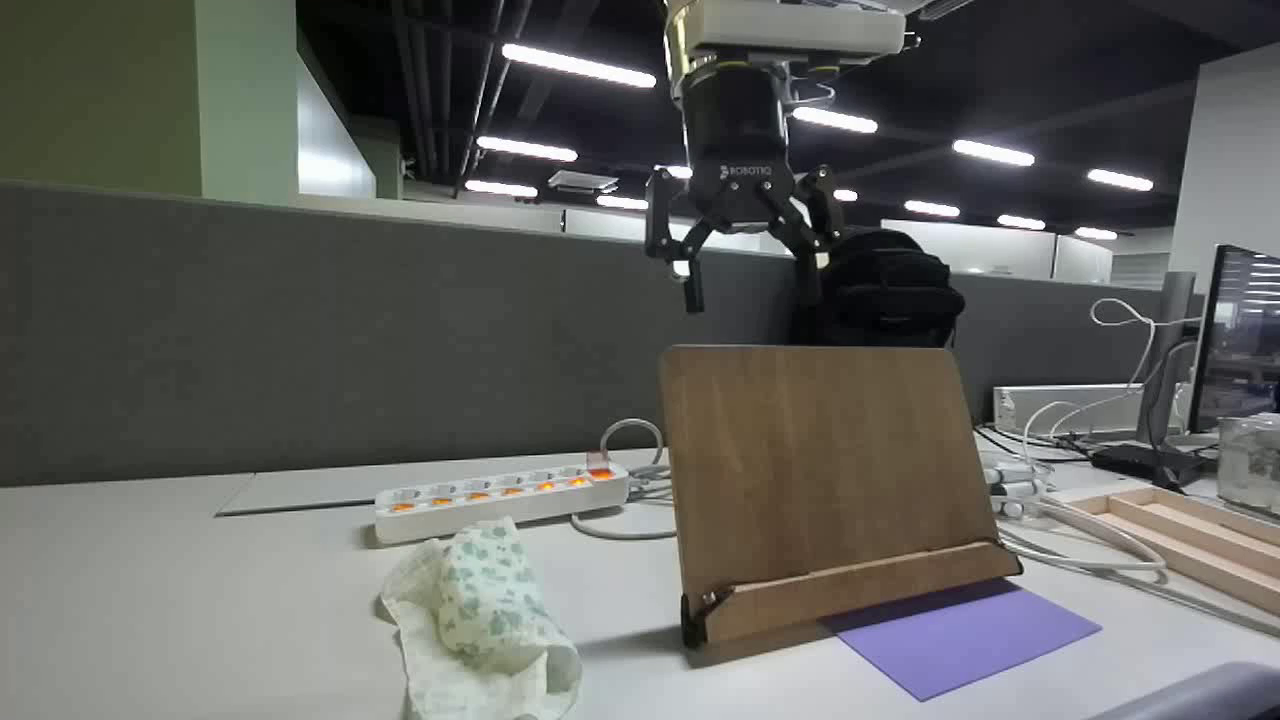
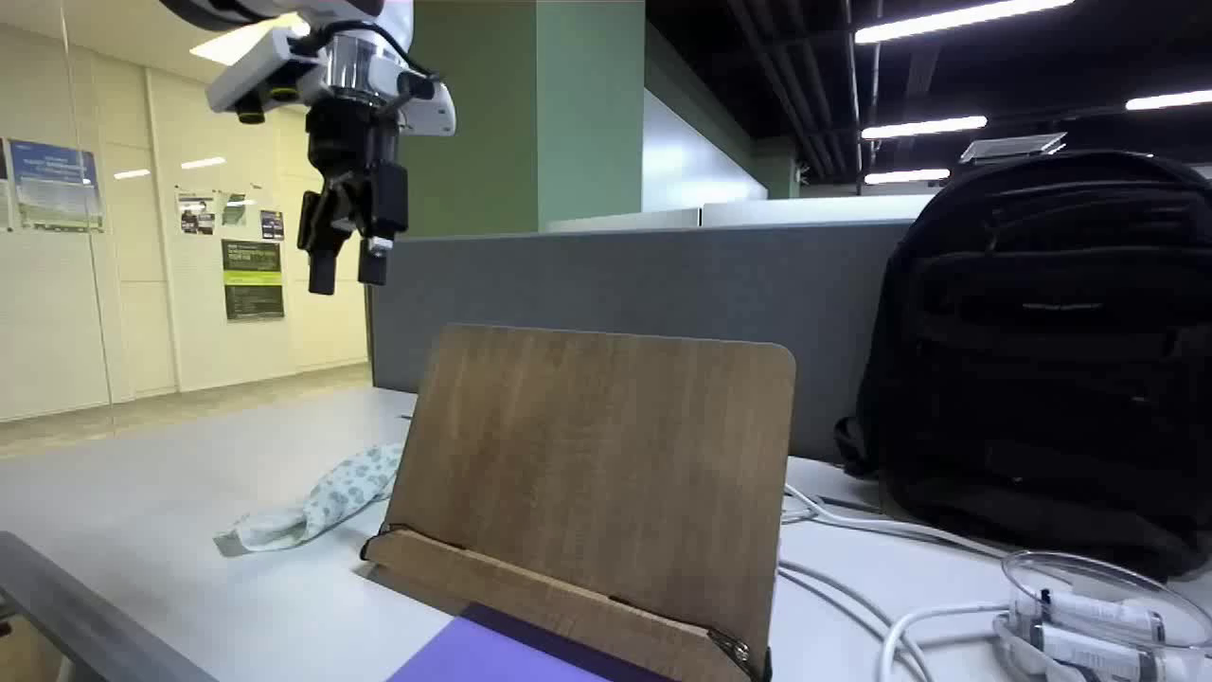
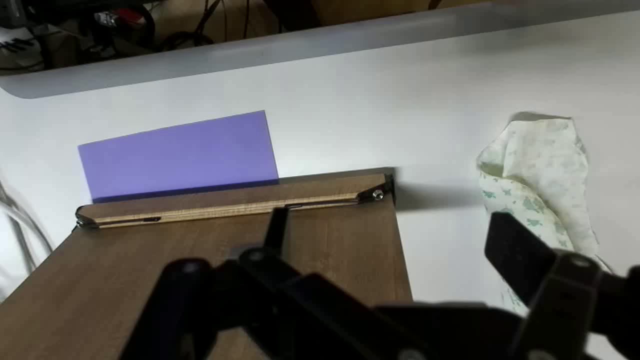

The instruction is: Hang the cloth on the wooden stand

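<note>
A white cloth with green leaf prints lies crumpled on the table beside the stand. It shows in the wrist view at the right. In an exterior view the cloth is partly hidden behind the stand. The brown wooden stand is upright and leans back, with a ledge along its bottom; it also shows in the other views. My gripper is open and empty, a little higher than the stand's top edge. It also shows in an exterior view and the wrist view.
A purple sheet lies under the stand's front. A white power strip with cables lies behind the cloth. A grey partition runs along the back. A black backpack, a clear dish and a wooden tray are nearby.
</note>
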Controlling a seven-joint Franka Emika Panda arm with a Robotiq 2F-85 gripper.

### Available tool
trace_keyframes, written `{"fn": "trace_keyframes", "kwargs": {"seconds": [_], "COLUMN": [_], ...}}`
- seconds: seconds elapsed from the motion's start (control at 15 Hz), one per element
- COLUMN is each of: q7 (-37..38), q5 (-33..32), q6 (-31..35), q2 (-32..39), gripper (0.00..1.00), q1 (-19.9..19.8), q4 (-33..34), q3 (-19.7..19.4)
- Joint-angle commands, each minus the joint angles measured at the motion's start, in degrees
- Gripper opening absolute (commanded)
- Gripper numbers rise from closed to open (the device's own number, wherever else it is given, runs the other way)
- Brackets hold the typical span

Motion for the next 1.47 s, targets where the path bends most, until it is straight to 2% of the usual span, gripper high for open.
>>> {"fn": "trace_keyframes", "kwargs": {"seconds": [0.0,0.53,0.87,1.13,1.4], "q7": [0.2,0.2,3.9,10.7,22.1], "q5": [-0.3,-0.3,-2.6,-4.6,-12.9], "q6": [0.0,0.2,3.6,13.0,26.5], "q2": [0.1,0.1,4.8,10.8,17.2], "gripper": [1.00,1.00,1.00,1.00,1.00], "q1": [1.2,1.2,4.2,7.8,11.4], "q4": [0.1,0.1,-0.6,-1.7,-2.5], "q3": [-1.2,-1.2,2.1,4.9,5.5]}}
